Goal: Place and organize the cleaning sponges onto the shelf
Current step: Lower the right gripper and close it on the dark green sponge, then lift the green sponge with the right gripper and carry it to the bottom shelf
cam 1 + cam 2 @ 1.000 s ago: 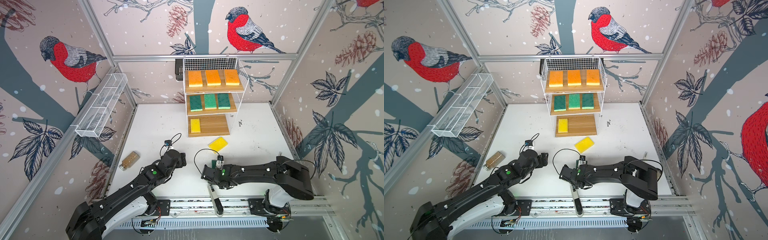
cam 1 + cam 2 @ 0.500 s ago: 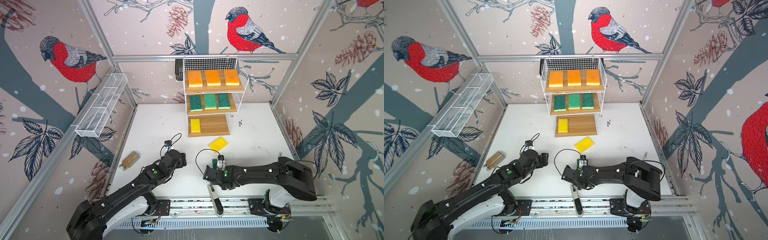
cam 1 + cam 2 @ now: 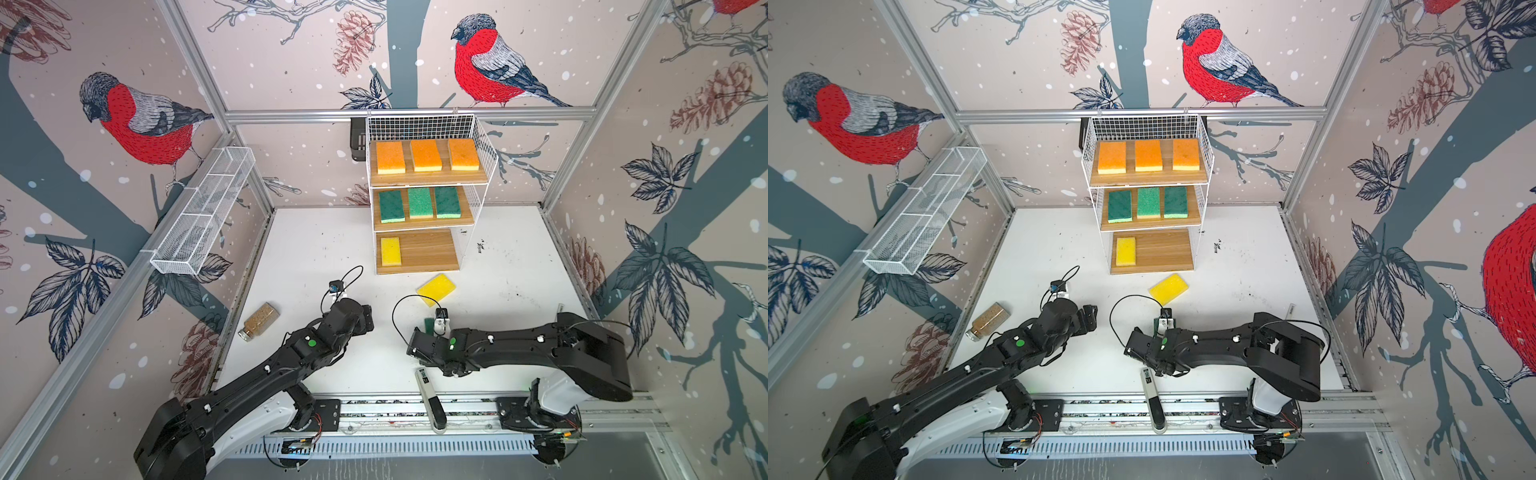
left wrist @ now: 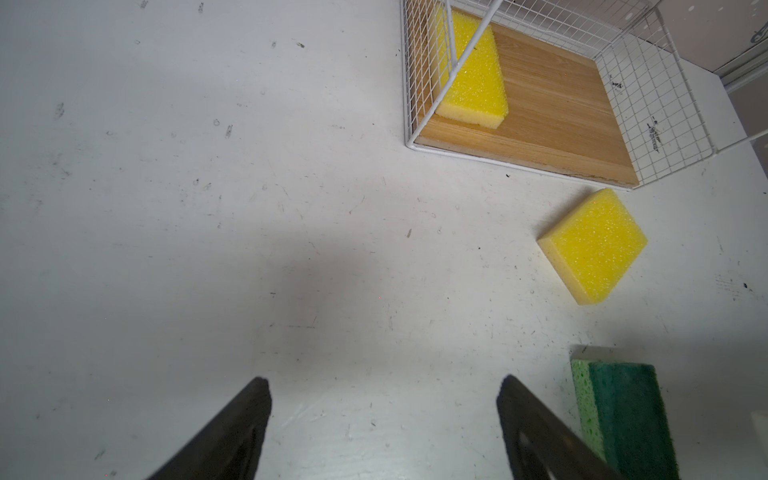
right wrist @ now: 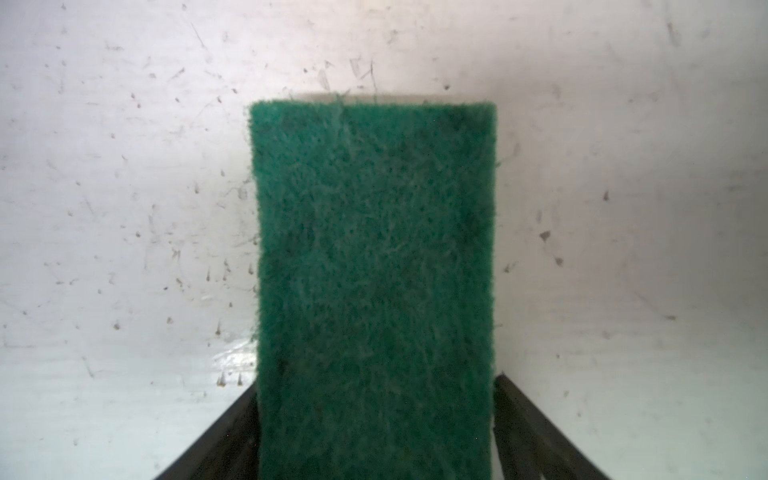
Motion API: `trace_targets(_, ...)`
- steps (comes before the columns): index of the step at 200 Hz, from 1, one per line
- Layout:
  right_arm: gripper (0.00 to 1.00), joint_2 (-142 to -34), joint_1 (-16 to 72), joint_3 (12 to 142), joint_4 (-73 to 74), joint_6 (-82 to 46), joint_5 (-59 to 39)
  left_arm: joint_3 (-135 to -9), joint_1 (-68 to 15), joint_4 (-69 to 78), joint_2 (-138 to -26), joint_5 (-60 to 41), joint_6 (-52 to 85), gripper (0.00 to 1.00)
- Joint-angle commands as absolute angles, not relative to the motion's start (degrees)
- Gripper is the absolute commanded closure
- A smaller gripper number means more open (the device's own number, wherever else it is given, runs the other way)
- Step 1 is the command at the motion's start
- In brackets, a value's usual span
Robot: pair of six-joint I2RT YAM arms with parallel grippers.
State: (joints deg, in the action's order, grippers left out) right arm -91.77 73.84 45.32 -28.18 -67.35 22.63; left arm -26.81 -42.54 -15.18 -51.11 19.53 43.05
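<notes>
The shelf [image 3: 432, 253] stands at the back with three orange sponges [image 3: 426, 155] on its top board, three green ones [image 3: 419, 203] on the middle board and one yellow sponge [image 3: 390, 251] at the left of the bottom board. A loose yellow sponge [image 3: 436, 289] lies on the table just in front of it. A green-topped sponge [image 5: 374, 249] lies between the fingers of my right gripper [image 5: 374, 382], which flank its long sides closely; a thin gap shows beside one finger. My left gripper [image 4: 384, 386] is open over bare table, left of that green sponge [image 4: 627, 419].
A glass spice jar [image 3: 259, 321] lies near the left wall. A slim white-and-black handheld device [image 3: 430, 401] rests at the table's front edge beside my right arm. A white mesh trough [image 3: 203, 212] hangs on the left wall.
The right arm has shifted slightly to the right, with the green sponge still between its fingers. The left arm has not moved.
</notes>
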Motion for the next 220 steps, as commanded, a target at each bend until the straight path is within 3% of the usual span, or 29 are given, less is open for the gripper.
trace_targets(1, 0.21, -92.22, 73.35, 44.85, -28.83, -66.92, 20.22, -26.69, -42.46, -13.52, -51.52, 19.34, 43.24, 0.14)
trace_targets(77, 0.27, -90.59, 73.32, 44.40, -29.38, -67.01, 21.21, -26.80, -42.46, -13.70, -51.11, 19.32, 43.24, 0.14)
trace_targets(141, 0.31, -87.39, 71.98, 46.41, -26.31, -58.19, 27.16, -27.84, -42.46, -14.28, -50.79, 21.18, 42.72, 0.14)
trace_targets(220, 0.31, -83.94, 60.82, 47.00, -13.94, -44.69, 27.44, -28.64, -42.16, -12.90, -52.30, 22.94, 41.33, 0.14)
